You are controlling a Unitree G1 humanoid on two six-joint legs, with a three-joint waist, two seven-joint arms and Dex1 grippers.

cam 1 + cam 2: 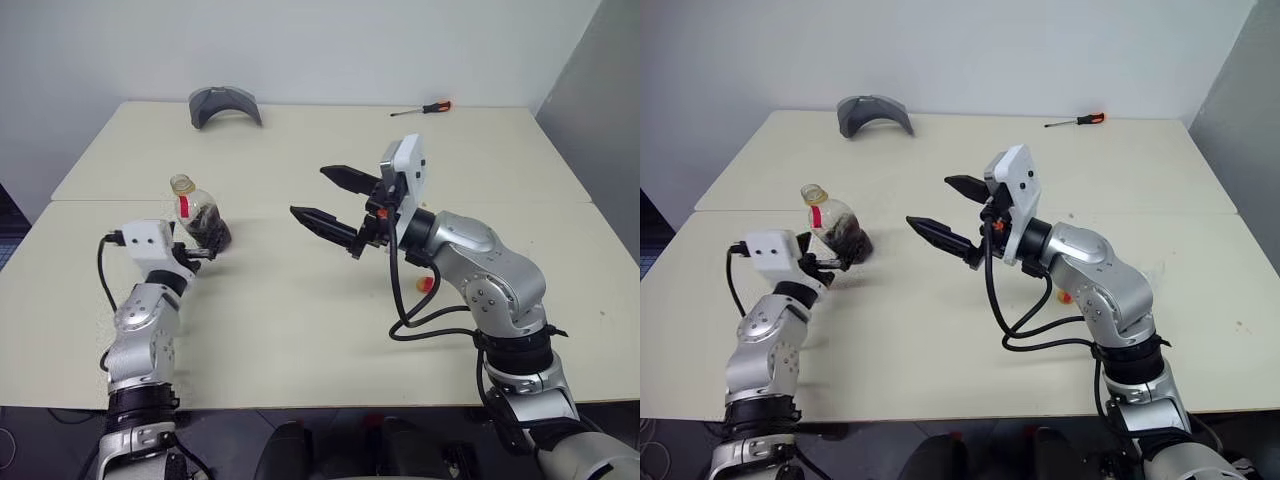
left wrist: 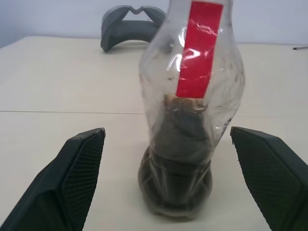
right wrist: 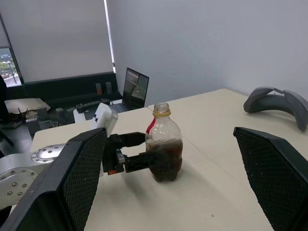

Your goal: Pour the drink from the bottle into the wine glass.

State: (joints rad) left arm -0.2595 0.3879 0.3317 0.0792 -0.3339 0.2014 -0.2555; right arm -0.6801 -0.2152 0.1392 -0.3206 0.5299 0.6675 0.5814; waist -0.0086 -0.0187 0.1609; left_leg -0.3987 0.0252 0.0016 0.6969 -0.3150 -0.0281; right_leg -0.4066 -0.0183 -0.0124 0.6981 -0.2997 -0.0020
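Uncapped clear bottle (image 1: 196, 212) stands upright on the table, dark drink (image 3: 164, 155) filling its lower part

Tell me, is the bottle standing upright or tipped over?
Upright: the bottle stands on its base on the table, neck pointing up.

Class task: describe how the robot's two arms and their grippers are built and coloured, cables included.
Both arms are silver-grey metal segments with black joint bands. Each wrist carries a white box-shaped housing. The left gripper and right gripper each have two black tapered fingers with a cross-hatched texture inside. Black cables loop from each wrist housing; small orange-red parts show near the right gripper's base.
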